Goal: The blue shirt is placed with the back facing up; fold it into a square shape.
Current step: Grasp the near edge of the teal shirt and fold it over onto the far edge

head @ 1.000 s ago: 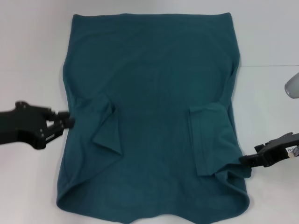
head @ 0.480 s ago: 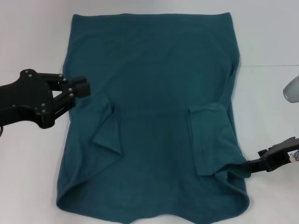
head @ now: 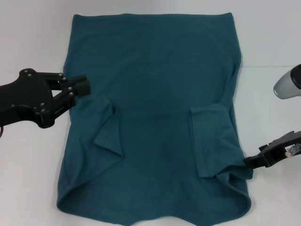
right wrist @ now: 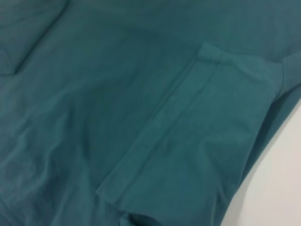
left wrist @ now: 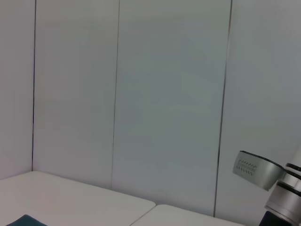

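We see one blue shirt (head: 153,117) flat on the tabletop, hem at the far edge, both sleeves folded in. The right gripper (head: 249,162) stays nipped closed on the shirt's near right edge, barely shifted. The left gripper (head: 81,86) has risen off the left edge near the folded sleeve; jaws nearly closed, holding nothing, so the left side needs regrasping.

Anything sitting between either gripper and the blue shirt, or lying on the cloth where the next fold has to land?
Nothing visible does. The left gripper is at the blue shirt's left edge; the right gripper is at its right edge near the folded-in sleeve. Only the two folded sleeves lie on the cloth.
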